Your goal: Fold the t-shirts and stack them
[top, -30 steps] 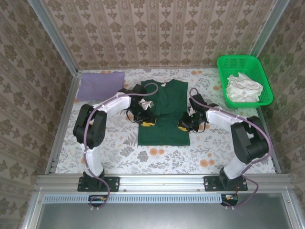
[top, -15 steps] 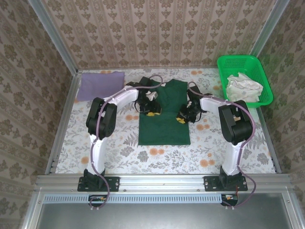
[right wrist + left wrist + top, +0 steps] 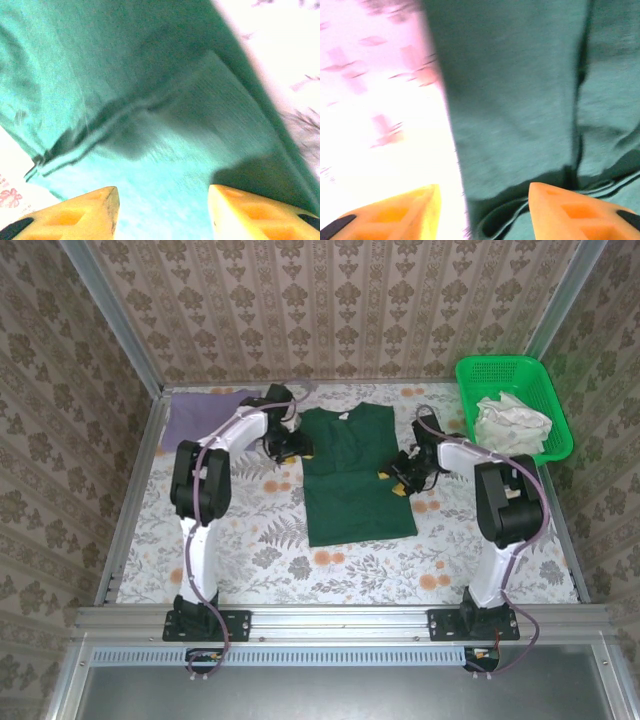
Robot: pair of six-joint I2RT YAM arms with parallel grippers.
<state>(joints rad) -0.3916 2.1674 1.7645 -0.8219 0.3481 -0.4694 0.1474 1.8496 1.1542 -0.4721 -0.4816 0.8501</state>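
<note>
Dark green t-shirt part-folded; stack not yet made.
It lay mid-counter as a long narrow panel, both sides turned in. I judged a first crosswise fold was already made. My left end effector sat at its far left edge and my right end effector at its right edge, both with jaws apart and gripping nothing. The lilac t-shirt lay folded at the far left corner, well apart. White cloth sat in the basket; I could not tell what it was.
</note>
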